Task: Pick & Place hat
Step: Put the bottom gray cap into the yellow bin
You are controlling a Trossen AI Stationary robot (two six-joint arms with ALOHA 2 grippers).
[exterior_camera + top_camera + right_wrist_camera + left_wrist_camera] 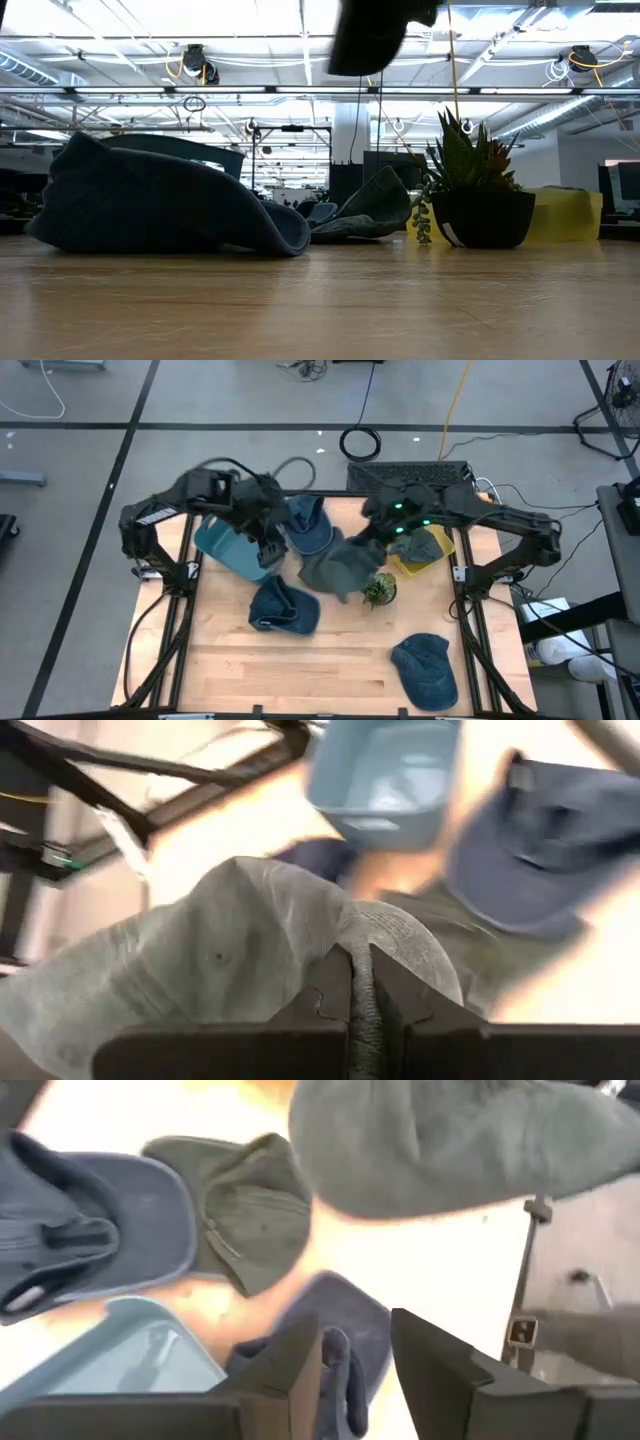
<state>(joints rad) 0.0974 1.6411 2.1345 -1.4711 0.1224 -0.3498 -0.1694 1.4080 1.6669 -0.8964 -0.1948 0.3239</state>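
Dangling mid-frame, a grey-green fabric cap (338,568) hangs pinched in the right gripper (350,982); placing remains. Left gripper (355,1370) parted over the light-blue plastic bin (228,547).

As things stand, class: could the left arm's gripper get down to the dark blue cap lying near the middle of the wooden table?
Probably yes. The left gripper hangs open just behind the dark blue cap, nothing lying between them. The right gripper holds a grey-green hat off to the side, clear of that path.

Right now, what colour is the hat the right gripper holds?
Grey-green fabric hat, pinched in the right gripper; right wrist view shows it best.
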